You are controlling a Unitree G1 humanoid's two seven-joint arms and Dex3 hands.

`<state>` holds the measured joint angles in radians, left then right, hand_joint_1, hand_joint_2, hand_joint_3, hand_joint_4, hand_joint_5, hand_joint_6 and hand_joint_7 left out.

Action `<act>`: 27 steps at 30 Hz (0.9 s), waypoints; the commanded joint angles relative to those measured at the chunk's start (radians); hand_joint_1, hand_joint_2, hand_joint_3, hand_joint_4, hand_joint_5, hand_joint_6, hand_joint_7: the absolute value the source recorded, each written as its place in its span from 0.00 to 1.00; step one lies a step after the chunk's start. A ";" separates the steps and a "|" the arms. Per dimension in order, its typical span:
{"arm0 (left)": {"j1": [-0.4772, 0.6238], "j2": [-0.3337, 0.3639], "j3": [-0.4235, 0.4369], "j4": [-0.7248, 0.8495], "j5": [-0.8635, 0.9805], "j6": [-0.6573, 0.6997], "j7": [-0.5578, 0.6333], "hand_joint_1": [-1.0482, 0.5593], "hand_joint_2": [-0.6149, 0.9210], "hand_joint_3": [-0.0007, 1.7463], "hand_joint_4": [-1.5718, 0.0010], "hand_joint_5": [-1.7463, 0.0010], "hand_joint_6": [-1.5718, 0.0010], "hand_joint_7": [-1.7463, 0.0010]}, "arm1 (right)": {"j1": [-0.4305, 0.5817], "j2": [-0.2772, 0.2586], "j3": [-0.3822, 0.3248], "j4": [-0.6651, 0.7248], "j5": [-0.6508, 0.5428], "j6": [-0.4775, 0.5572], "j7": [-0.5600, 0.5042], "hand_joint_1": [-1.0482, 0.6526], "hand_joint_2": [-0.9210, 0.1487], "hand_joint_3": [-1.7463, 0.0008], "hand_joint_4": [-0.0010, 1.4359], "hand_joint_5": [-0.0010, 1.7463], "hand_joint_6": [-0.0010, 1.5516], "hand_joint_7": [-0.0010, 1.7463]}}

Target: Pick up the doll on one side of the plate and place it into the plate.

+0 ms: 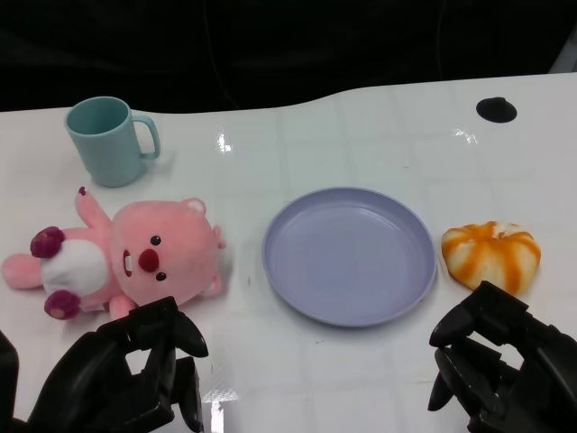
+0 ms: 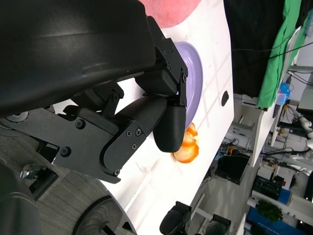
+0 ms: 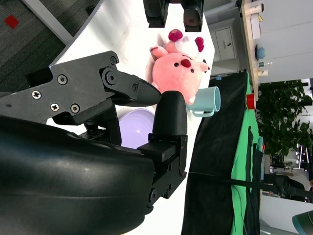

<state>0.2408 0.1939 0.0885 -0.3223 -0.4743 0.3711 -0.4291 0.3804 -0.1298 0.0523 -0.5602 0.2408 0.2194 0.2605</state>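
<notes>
A pink plush doll lies on its back on the white table, left of the round purple plate, which has nothing in it. An orange-and-white striped bun sits just right of the plate. My left hand hovers at the near edge just in front of the pink doll, fingers bent and apart, holding nothing. My right hand hangs near the front right, just short of the striped bun, also holding nothing. The right wrist view shows the pink doll beyond my fingers.
A teal mug stands at the back left, behind the doll. A small black disc is set in the table at the back right. The table's far edge meets a dark background.
</notes>
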 commanded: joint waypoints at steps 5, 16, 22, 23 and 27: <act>-0.009 0.015 0.005 0.001 0.005 -0.005 -0.001 0.61 0.68 0.78 0.46 0.00 0.48 0.14 | -0.002 -0.008 -0.007 -0.007 0.006 0.005 -0.005 0.43 0.02 0.63 0.37 1.00 0.25 0.95; -0.011 0.017 0.009 0.004 0.002 -0.004 -0.005 0.60 0.68 0.78 0.46 0.00 0.48 0.14 | -0.003 -0.008 -0.006 -0.007 0.004 0.003 -0.006 0.42 0.02 0.63 0.37 1.00 0.25 0.95; -0.009 0.017 0.008 -0.002 0.003 0.002 0.001 0.60 0.68 0.77 0.46 0.00 0.48 0.14 | -0.003 -0.009 -0.007 -0.008 0.005 0.005 -0.005 0.42 0.02 0.64 0.36 1.00 0.26 0.95; -0.009 0.017 0.008 -0.003 0.003 0.003 0.001 0.60 0.68 0.77 0.46 0.00 0.48 0.14 | -0.003 -0.010 -0.008 -0.008 0.006 0.007 -0.005 0.42 0.02 0.64 0.37 1.00 0.26 0.95; -0.010 0.017 0.009 -0.003 0.003 0.000 0.001 0.60 0.68 0.77 0.46 0.00 0.48 0.14 | -0.004 -0.010 -0.005 -0.007 0.003 0.004 -0.005 0.42 0.01 0.64 0.37 1.00 0.26 0.94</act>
<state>0.2407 0.1947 0.0897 -0.3228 -0.4744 0.3712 -0.4291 0.3803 -0.1296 0.0523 -0.5611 0.2433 0.2227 0.2601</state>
